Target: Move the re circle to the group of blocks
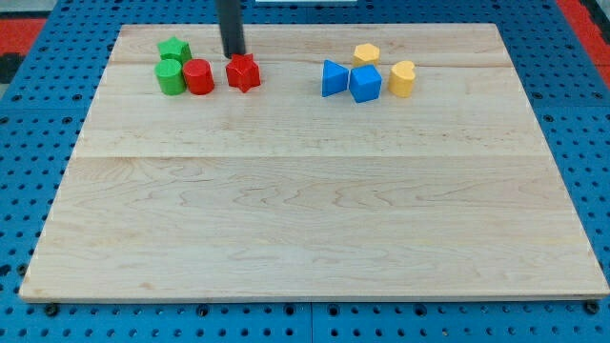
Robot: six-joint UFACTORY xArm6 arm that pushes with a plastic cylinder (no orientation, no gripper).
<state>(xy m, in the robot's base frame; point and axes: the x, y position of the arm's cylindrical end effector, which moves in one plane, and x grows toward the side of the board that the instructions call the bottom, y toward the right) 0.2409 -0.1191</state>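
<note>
While the red circle (198, 76) sits touching the green cylinder (171, 78) near the view's top left, it looks already grouped there, with the green block (174, 50) just behind and the red star (244, 72) beside. My tip (233, 54) stands upright just behind the star, grasping nothing, being a bare rod.

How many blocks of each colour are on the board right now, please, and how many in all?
Green: 2, a block and a cylinder
Red: 2, the red circle and a red star
Blue: 2, a triangle and a cube
Yellow: 2, one at the top, one at the right
Total: 8

My tip stands just behind the red star.
</note>
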